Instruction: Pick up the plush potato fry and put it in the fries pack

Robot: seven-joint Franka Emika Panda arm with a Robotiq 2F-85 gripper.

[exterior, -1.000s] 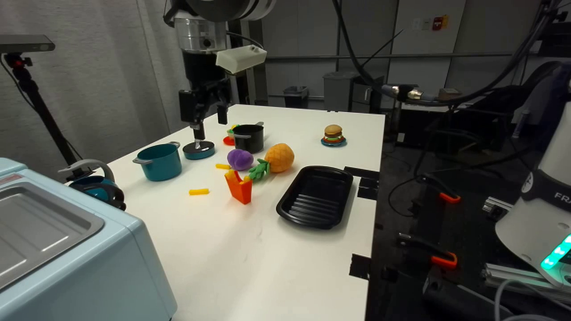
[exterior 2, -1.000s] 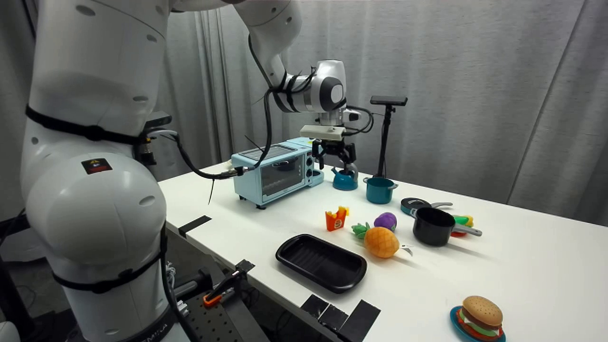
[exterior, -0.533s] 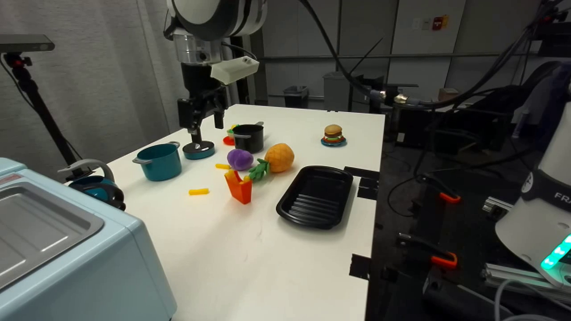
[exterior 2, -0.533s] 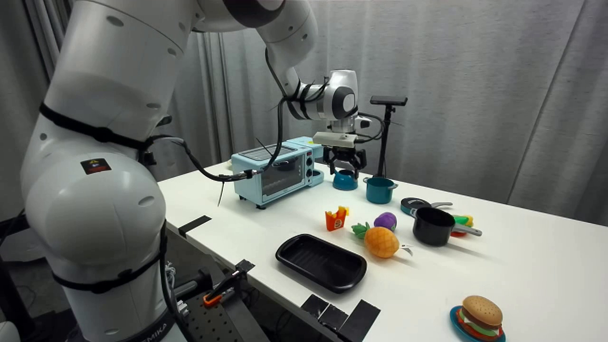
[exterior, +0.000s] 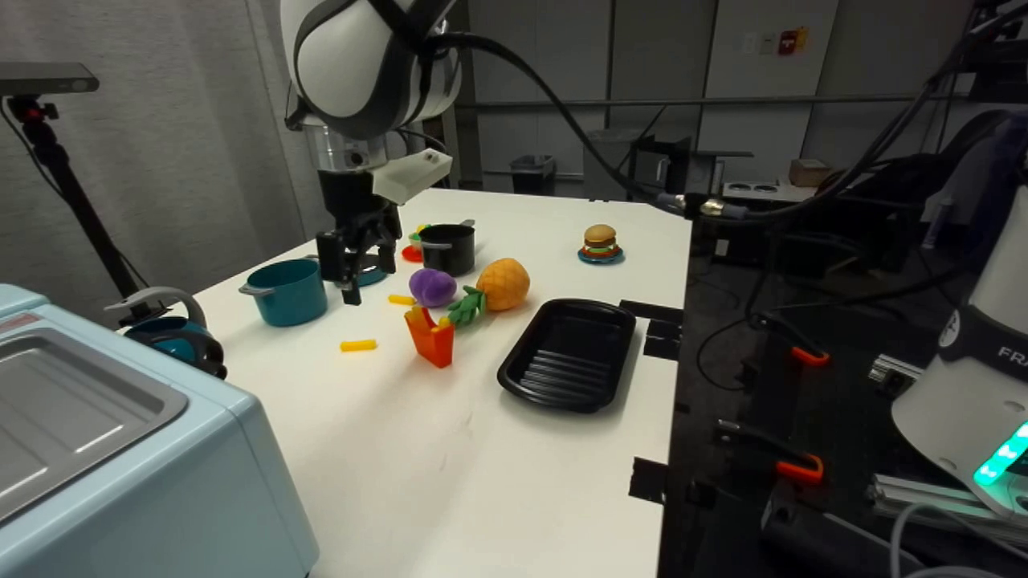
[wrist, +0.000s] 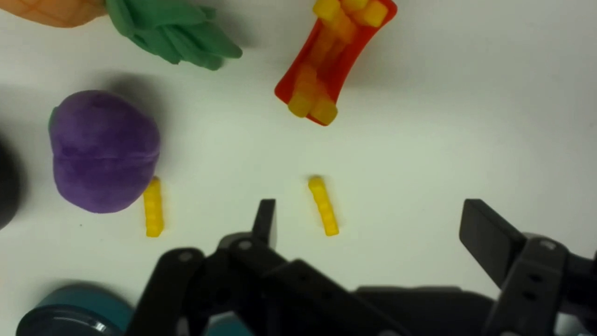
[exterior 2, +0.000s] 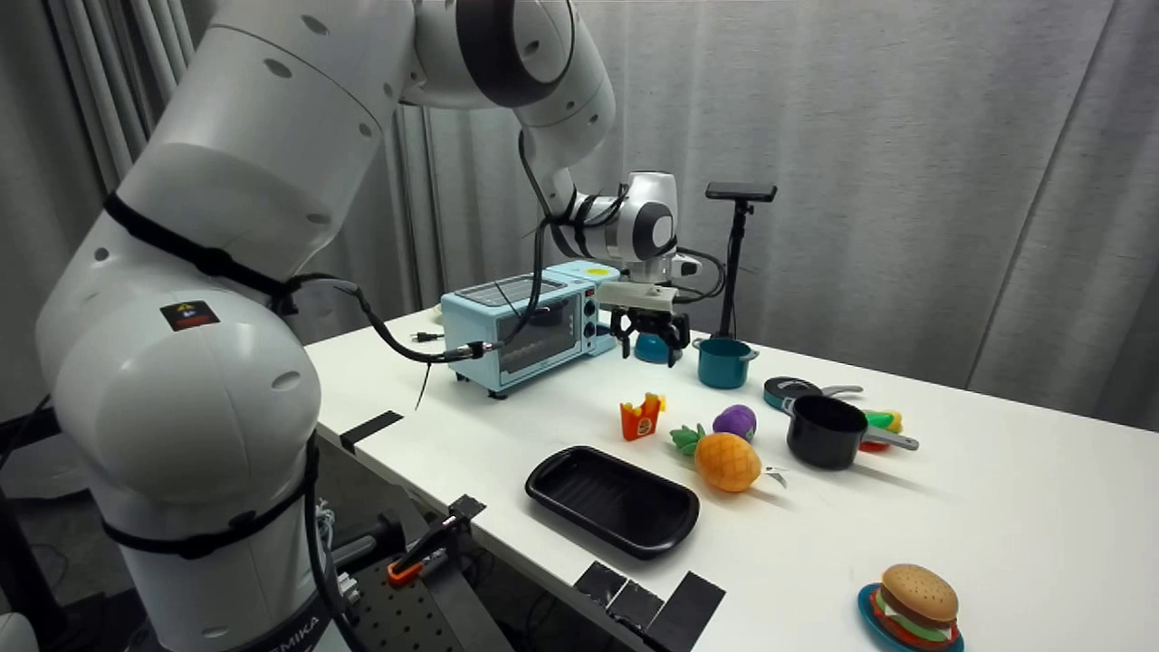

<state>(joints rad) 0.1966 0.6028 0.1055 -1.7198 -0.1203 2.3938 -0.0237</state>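
Fry (wrist: pixel 323 206): slim yellow stick, slightly wavy edges, lying flat on the white table (exterior: pixel 482 482), near the carton (exterior: pixel 434 345). Carton red-orange, upright, narrowing downward, yellow fries (wrist: pixel 373 13) showing at its top. A second fry (wrist: pixel 153 207), same colour, lies just beside the purple toy (wrist: pixel 102 154); contact unclear. Gripper (wrist: pixel 375 224) above the table, fingers (wrist: pixel 489 238) spread wide, the first fry between them in the wrist view.
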